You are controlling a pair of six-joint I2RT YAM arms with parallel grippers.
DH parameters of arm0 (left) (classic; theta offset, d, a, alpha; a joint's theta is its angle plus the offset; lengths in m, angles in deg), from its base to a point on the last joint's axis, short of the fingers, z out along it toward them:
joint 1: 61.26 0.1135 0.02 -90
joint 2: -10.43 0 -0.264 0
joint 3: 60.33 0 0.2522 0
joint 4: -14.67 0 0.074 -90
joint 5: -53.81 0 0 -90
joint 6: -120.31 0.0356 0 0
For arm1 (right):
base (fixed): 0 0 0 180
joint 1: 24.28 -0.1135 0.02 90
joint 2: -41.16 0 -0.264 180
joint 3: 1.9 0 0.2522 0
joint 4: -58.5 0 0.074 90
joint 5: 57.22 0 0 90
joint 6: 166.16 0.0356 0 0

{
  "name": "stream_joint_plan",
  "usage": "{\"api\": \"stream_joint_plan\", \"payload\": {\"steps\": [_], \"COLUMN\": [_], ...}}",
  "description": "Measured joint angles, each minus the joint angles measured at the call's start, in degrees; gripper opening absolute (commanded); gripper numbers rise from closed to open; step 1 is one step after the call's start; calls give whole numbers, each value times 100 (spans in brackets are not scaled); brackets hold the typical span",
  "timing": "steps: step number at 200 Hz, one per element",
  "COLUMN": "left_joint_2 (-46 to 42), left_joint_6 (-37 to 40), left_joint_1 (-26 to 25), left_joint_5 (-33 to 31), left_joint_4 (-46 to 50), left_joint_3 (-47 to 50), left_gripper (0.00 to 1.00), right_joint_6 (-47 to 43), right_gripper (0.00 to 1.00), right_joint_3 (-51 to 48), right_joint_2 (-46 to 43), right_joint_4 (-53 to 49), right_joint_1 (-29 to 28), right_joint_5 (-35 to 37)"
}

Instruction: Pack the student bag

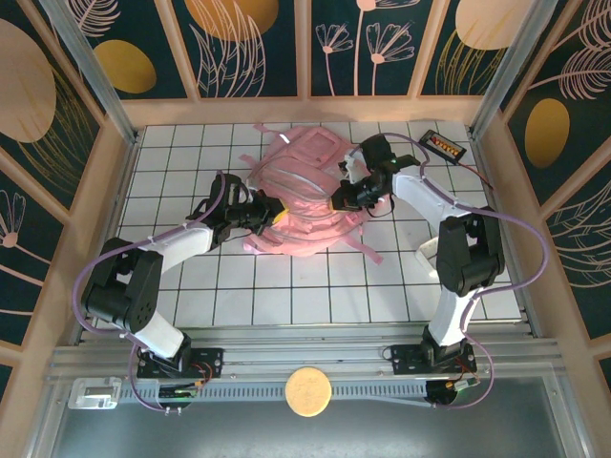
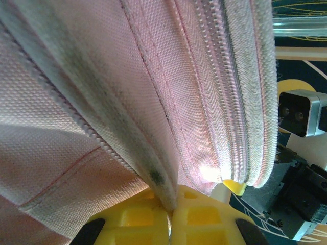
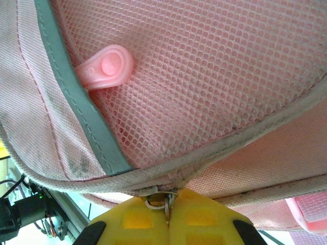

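Student bag point(image 1: 305, 162): we find it on the worktop point(image 1: 286, 286), toward 12 o'clock.
Left fingers point(image 2: 204, 222): pinched tight on its trim point(image 2: 153, 173), 8 o'clock side.
Right fingers point(image 3: 135, 222): pinched tight on its metal ring point(image 3: 162, 200), 3 o'clock side.
Handling: we judge both grips should draw apart evenly and slowly, lest the fabric slip.

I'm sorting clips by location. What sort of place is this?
Probably a purpose-built robot test cell: a white gridded tabletop, decorated wall panels boxing it in, and two arms bolted to a metal rail.
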Motion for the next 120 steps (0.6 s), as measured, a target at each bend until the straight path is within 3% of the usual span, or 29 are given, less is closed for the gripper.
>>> {"api": "stream_joint_plan", "payload": {"steps": [15,34,58,120], "left_joint_2": [0,-2,-2,-17], "left_joint_6": [35,63,83,76], "left_joint_1": [35,195,297,297], "left_joint_5": [-24,-50,-70,-87], "left_joint_4": [70,240,319,297], "left_joint_3": [2,28,52,116], "left_gripper": [0,0,0,0], "right_joint_6": [-9,-44,-39,122], "right_gripper": [37,45,46,46], "right_joint_3": [-4,-20,-55,-92], "right_joint_2": [-4,-7,-39,-354], "right_joint_4": [-28,-20,-17,83], "right_joint_1": [37,286,581,693], "right_joint_5": [188,538,927,1270]}}
